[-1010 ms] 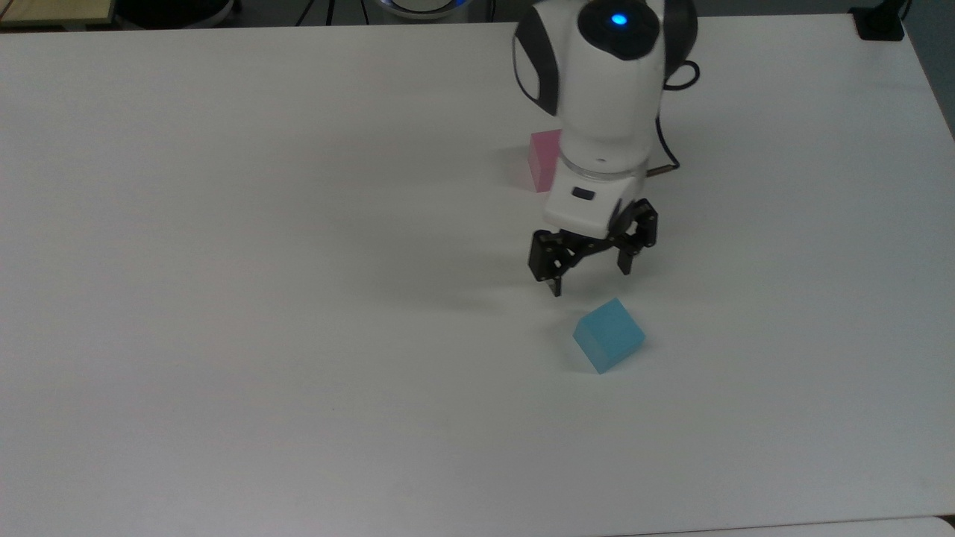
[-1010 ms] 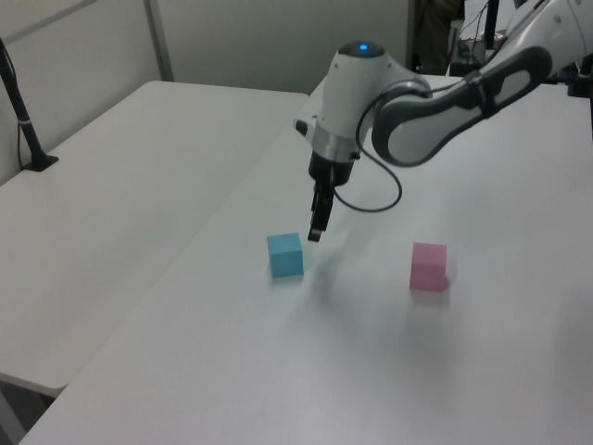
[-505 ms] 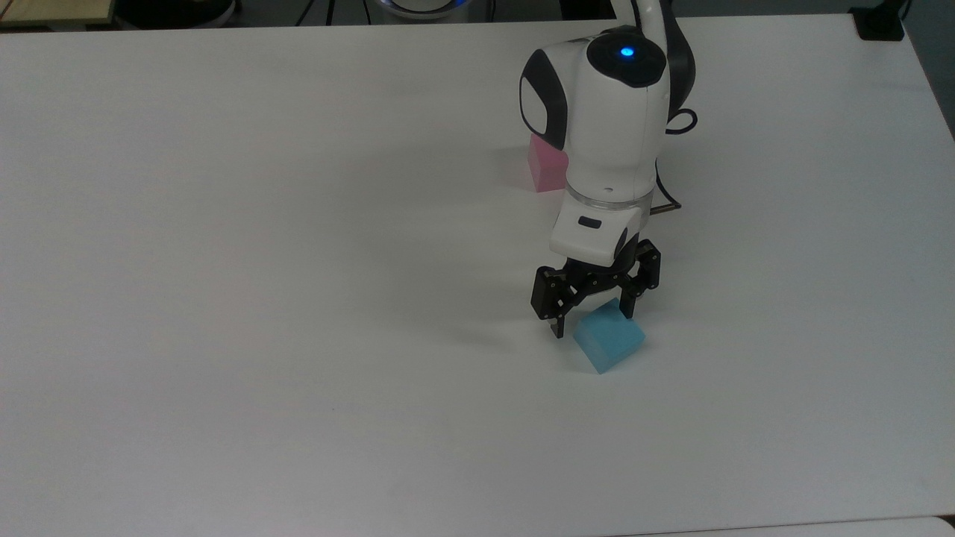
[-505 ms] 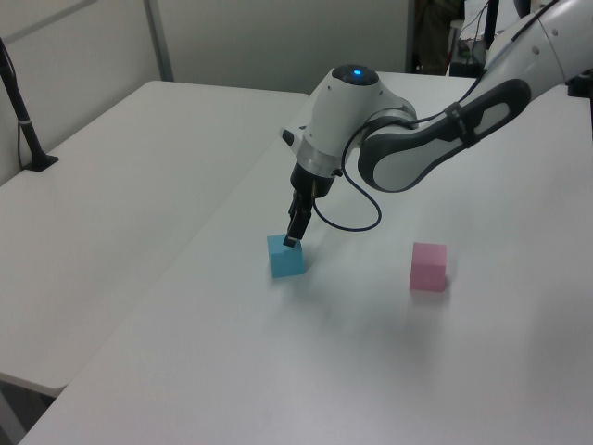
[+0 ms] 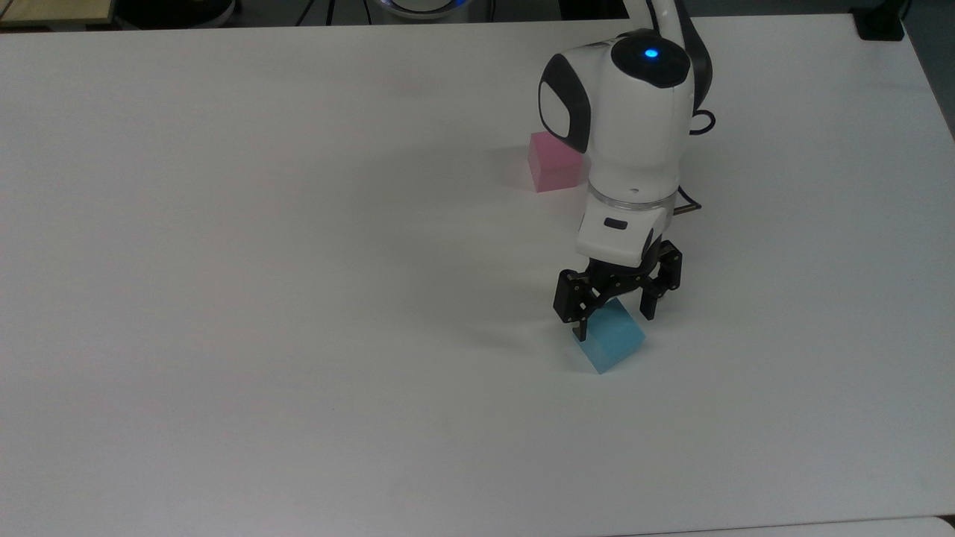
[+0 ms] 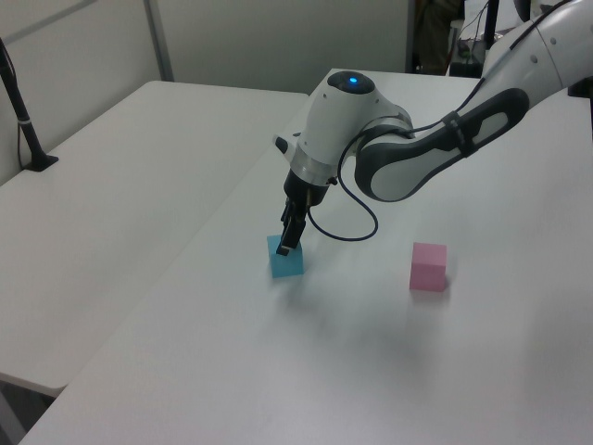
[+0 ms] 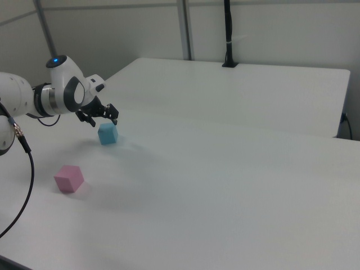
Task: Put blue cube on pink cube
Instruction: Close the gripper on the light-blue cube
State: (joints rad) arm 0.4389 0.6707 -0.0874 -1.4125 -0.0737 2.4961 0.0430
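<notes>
The job right now is to grab the blue cube. To do it well, the gripper needs to go straight down until one finger is on each side of the cube. Then it should squeeze flat sides, not corners, so the cube does not twist or pop out. The cube sits turned a bit in the top view, so the fingers likely need to line up with its sides first.

In the top view, the white table is bare on the left. The pink cube sits in the upper middle, well apart from the blue one. The blue cube lies right of the middle, a bit low in the frame. The gripper is just above it with its fingers spread open, holding nothing. One finger is at the cube's upper left edge, and the other is off to its upper right.
</notes>
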